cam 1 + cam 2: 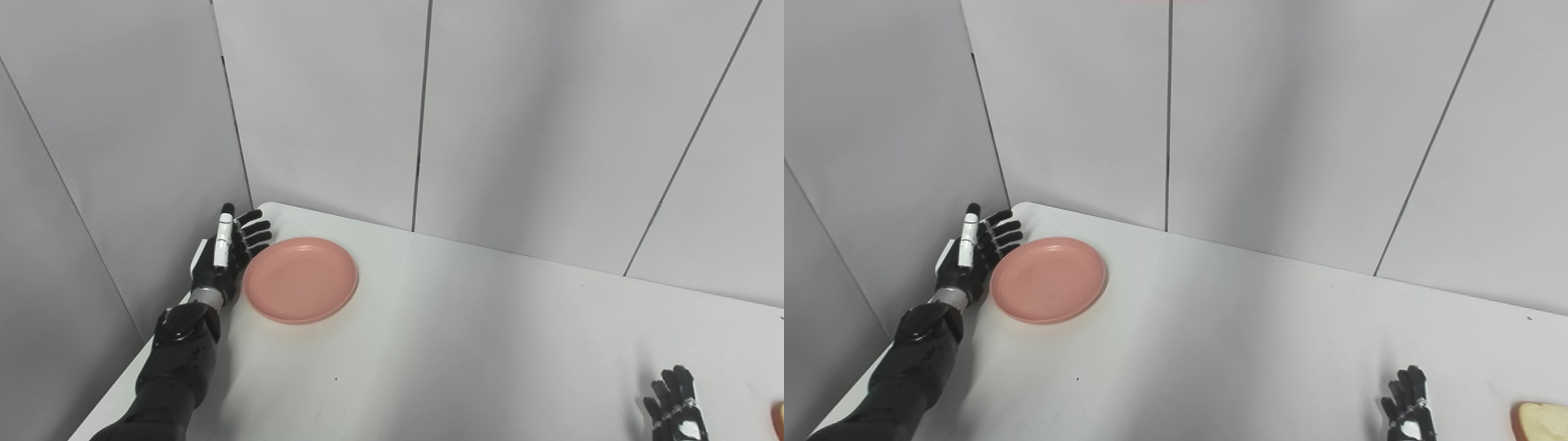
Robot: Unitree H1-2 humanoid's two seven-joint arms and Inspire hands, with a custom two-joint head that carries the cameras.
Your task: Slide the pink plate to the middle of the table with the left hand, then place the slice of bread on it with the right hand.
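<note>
Left eye view and right eye view give me the same scene, so I count once: one pink plate [301, 279], one slice of bread [1541, 421], one white table [478, 343], and my two hands.

The pink plate lies flat near the far left corner of the table, close to the grey wall panels [527, 116] that stand behind and to the left of it. It has nothing on it. The slice of bread lies at the near right side of the table, well apart from the plate; the picture's edge cuts it, so I see only a part with a brown crust and a pale inside.

My left hand [225, 256] is at the left side of the plate, at the table's left edge. Its fingers [253, 229] are straight and a little spread, pointing away from me and lying just beside the far left part of the rim. It holds nothing. The palm side is just beside the rim; I cannot tell if it really touches. The forearm comes up from the lower left corner, along the table's edge.

My right hand [1409, 404] is low at the bottom right, just left of the bread and not touching it. Only the fingers and the top part of the hand show, pointing up and slightly apart; nothing is in them.
</note>
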